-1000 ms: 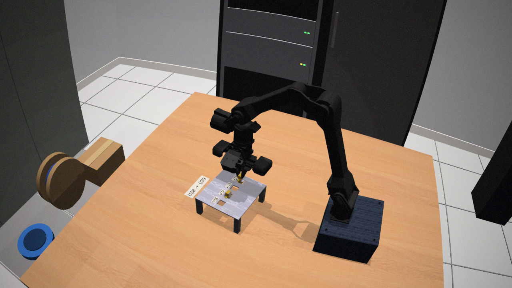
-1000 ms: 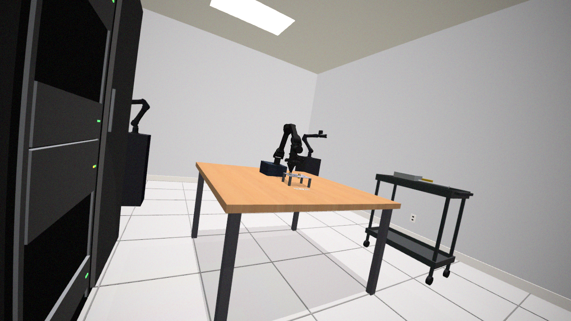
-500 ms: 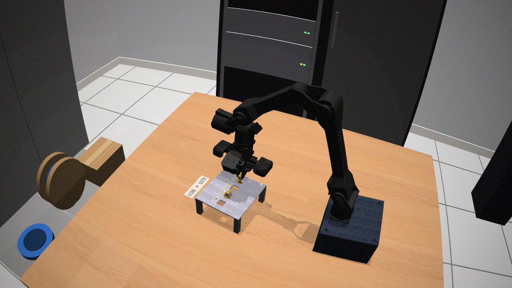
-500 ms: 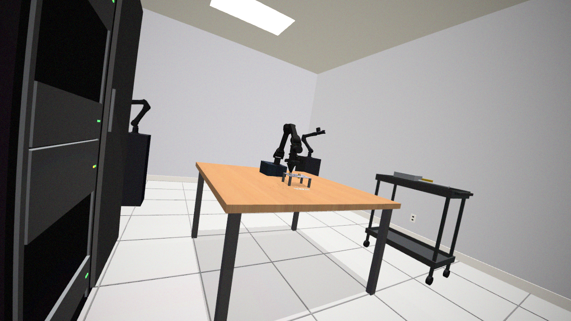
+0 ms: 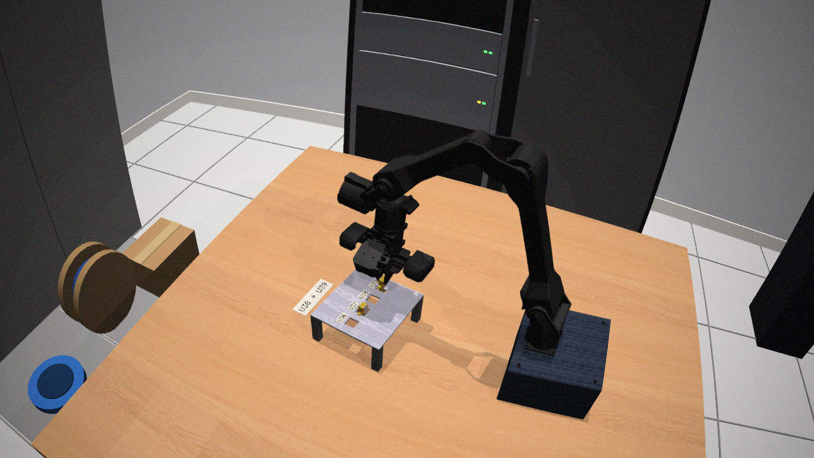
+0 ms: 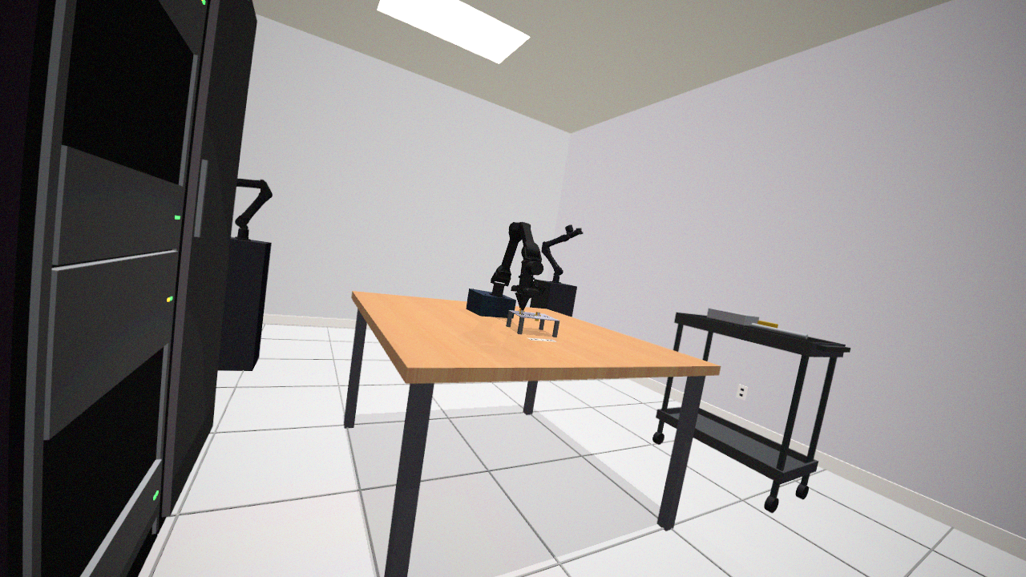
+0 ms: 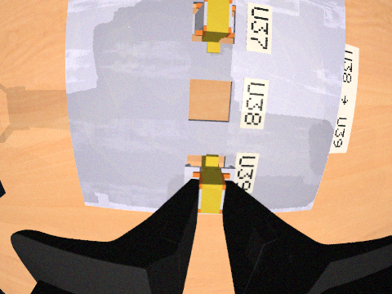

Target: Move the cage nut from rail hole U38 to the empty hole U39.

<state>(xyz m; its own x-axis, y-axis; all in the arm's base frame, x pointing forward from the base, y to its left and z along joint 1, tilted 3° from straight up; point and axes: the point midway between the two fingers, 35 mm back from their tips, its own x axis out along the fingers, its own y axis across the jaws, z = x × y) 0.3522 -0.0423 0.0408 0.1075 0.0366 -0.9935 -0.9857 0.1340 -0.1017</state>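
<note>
Nearest to me is the wooden table point(image 5: 238, 364) point(image 6: 502, 351), and on it stands a small grey rail plate point(image 5: 392, 327) point(image 6: 551, 316) point(image 7: 135, 106) on short dark legs. A paper strip point(image 5: 311, 296) point(image 6: 541, 339) point(image 7: 345, 100) printed "U38 → U39" lies on the wood alongside it.

The gripper point(image 5: 384, 280) point(image 6: 523, 308) point(image 7: 211, 188) points down over the U39 end of the plate, its jaws narrow and closed on the yellow cage nut point(image 5: 381, 282) point(image 7: 211, 198). That nut is at hole U39, one end of it over the opening; I can't tell whether it sits square, and the wings under the plate are hidden from me. Hole U38 point(image 5: 372, 298) point(image 7: 209, 100) is vacant, bare wood showing through the square. The other nut point(image 5: 362, 308) point(image 7: 217, 18) sits in the hole labelled U37, apart from the fingers. Hole U36 point(image 5: 352, 322) is open as well.

The black arm point(image 5: 535, 222) point(image 6: 510, 251) arches back to its dark blue base block point(image 5: 591, 364) point(image 6: 482, 304), on the same table. Past the table's side stands a black cart point(image 6: 794, 401), and farther off another dark arm point(image 6: 551, 260) rises from a pedestal point(image 6: 563, 297) near the pale wall point(image 6: 401, 171).
</note>
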